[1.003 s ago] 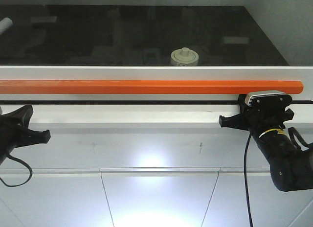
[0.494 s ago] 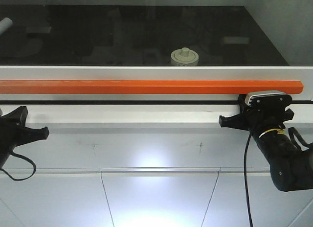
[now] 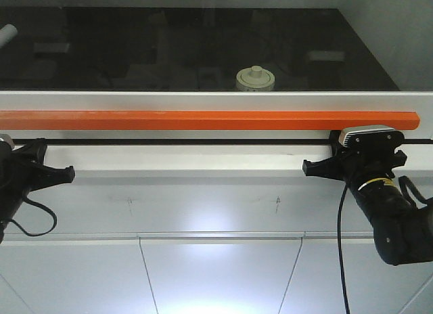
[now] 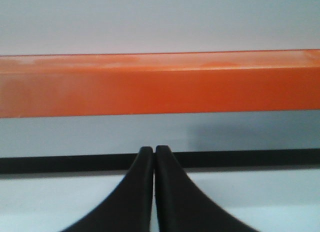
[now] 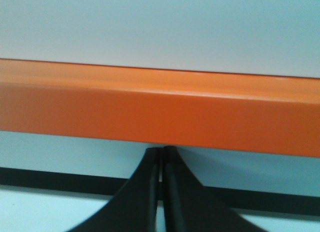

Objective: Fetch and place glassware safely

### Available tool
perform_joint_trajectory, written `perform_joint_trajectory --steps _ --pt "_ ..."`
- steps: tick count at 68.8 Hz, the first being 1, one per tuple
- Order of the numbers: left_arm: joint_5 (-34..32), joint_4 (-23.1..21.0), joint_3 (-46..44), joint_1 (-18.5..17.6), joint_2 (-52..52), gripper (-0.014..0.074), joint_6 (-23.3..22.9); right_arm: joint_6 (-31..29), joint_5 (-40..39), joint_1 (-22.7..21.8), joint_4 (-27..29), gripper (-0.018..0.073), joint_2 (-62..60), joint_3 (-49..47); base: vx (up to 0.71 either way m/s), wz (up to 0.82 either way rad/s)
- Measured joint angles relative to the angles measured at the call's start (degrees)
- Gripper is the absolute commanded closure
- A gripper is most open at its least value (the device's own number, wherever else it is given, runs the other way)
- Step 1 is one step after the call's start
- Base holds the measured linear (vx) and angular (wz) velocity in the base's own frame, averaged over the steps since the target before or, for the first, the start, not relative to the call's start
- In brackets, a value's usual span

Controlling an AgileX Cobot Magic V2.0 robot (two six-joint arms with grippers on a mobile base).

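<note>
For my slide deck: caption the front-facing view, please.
Left gripper and right gripper, both shut, hang below the orange bar; the lidded glass jar sits beyond.

- The lidded glass jar [image 3: 255, 78] stands on the work surface [image 3: 135, 50] at upper centre, behind the long bar [image 3: 203, 120].
- The bar spans the frame's width.
- The left gripper [image 3: 66, 172] sits below the bar at the left edge.
- The right gripper [image 3: 310, 168] sits below the bar at the right.

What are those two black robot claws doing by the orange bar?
Both claws are pinched shut and holding nothing. The left gripper and the right gripper point at the long orange bar from just below it. The little glass jar with the cream lid sits farther back in the dark space, untouched. So the fetching hasn't started yet.
</note>
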Motion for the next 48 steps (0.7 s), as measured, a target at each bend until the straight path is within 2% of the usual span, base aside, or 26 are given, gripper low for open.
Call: perform_joint_trajectory --steps 28,48 --pt "0.50 0.32 -5.25 0.00 2.78 0.0597 0.13 0.00 -0.05 0.00 0.00 0.0560 0.00 0.00 0.00 0.00" --pt "0.45 2.92 -5.37 0.00 2.77 0.0597 0.13 0.00 -0.05 0.00 0.00 0.0560 0.00 0.00 0.00 0.00"
